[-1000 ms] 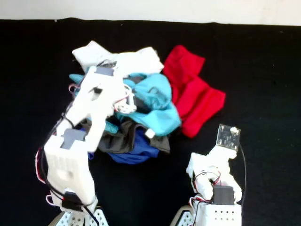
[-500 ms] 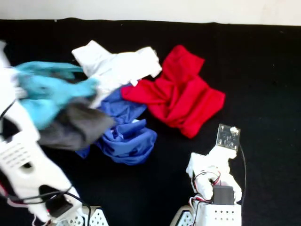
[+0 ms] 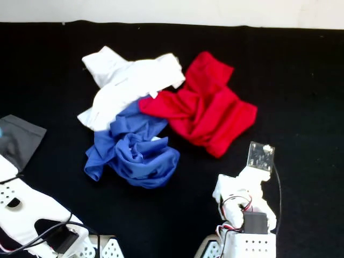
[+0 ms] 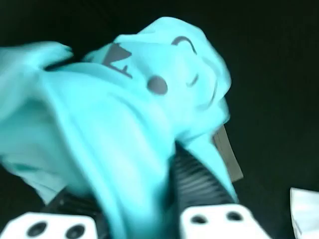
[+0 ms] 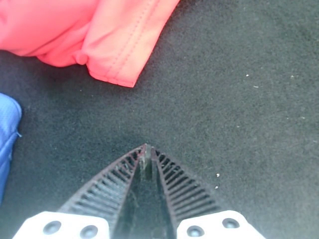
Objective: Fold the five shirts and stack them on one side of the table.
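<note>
Black table (image 3: 301, 80); teal shirt (image 4: 124, 114), grey print (image 4: 157, 84) illegible.

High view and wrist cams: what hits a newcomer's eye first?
First, the teal shirt bunched in the left hand, close against its wrist camera. Next, the white shirt, blue shirt and red shirt crumpled together mid-table on the black table; the right hand sits shut near the red hem.
</note>
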{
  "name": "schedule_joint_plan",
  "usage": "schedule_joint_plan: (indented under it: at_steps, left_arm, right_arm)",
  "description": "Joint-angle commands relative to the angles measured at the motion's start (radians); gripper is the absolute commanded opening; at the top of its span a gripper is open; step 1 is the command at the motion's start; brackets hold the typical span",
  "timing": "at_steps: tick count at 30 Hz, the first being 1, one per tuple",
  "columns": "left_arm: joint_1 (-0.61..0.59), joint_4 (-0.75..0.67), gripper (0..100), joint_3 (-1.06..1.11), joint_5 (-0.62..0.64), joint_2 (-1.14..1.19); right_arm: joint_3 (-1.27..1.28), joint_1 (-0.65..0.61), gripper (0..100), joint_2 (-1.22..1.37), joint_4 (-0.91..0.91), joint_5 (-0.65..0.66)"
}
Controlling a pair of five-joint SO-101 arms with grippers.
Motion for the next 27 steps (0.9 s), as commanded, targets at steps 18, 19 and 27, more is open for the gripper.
schedule_joint_plan:
  at_steps: [18, 19, 27]
  left_arm:
    - [0.705, -0.028, 36, 1.374, -0.072, -0.777]
    - [0.762, -0.069, 36, 1.44, -0.069, -0.794]
    - [0.972, -0.471, 36, 1.742, 0.023, -0.756]
  right_arm:
    - [0.124, -0.01, 0.9, -0.004, 0.005, -0.003]
    - [0.124, -0.01, 0.9, -0.004, 0.005, -0.003]
    - [0.124, -0.01, 0.9, -0.004, 0.005, -0.003]
